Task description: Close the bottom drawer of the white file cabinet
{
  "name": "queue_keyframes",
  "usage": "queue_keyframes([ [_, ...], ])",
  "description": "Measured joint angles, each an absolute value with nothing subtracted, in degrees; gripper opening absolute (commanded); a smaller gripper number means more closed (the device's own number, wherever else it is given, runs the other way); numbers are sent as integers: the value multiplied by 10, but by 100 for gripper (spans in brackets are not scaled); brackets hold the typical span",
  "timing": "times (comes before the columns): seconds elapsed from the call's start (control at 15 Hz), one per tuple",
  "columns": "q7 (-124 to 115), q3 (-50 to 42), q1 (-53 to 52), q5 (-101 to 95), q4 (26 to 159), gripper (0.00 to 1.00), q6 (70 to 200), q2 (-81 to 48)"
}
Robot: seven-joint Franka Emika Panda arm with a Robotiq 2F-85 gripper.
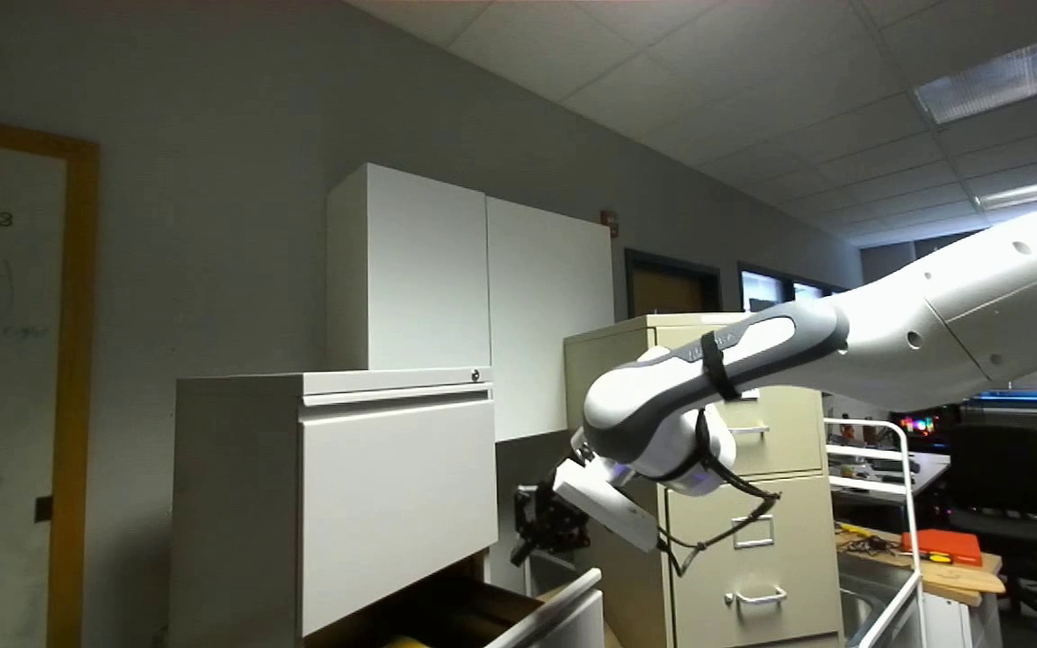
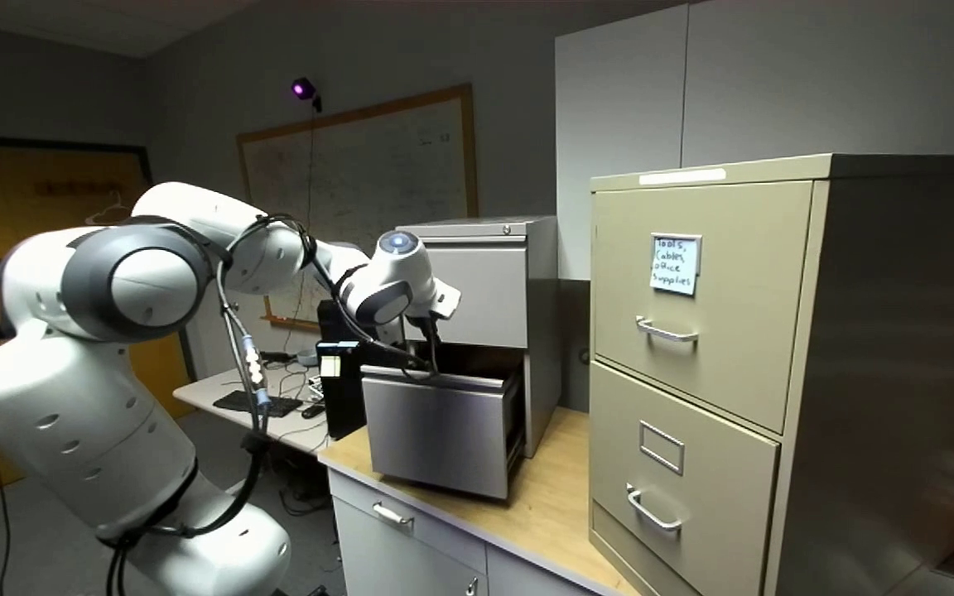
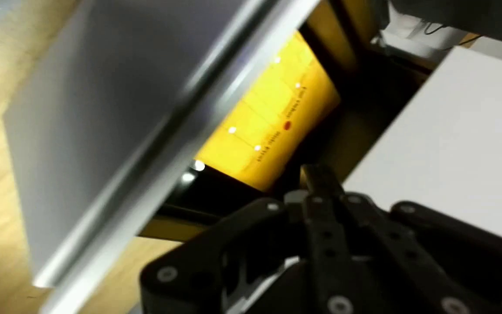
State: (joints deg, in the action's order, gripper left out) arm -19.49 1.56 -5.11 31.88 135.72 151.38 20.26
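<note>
The bottom drawer (image 2: 436, 439) of the white file cabinet (image 2: 543, 356) juts out, its front near the front edge of the wooden surface (image 2: 556, 480), towards a corner. Inside is a yellow item (image 3: 273, 117) with dark lettering too blurred to read. The end effector (image 3: 316, 176), fingers drawn narrowly together, hangs by the drawer's opening.
</note>
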Motion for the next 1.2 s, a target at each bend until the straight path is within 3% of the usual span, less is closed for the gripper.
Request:
queue_keyframes([
  [0.53, -223, 38, -60, 228, 1171, 0, 1415, 105],
  [1.2, -272, 32, 2, 163, 1216, 0, 1296, 174],
])
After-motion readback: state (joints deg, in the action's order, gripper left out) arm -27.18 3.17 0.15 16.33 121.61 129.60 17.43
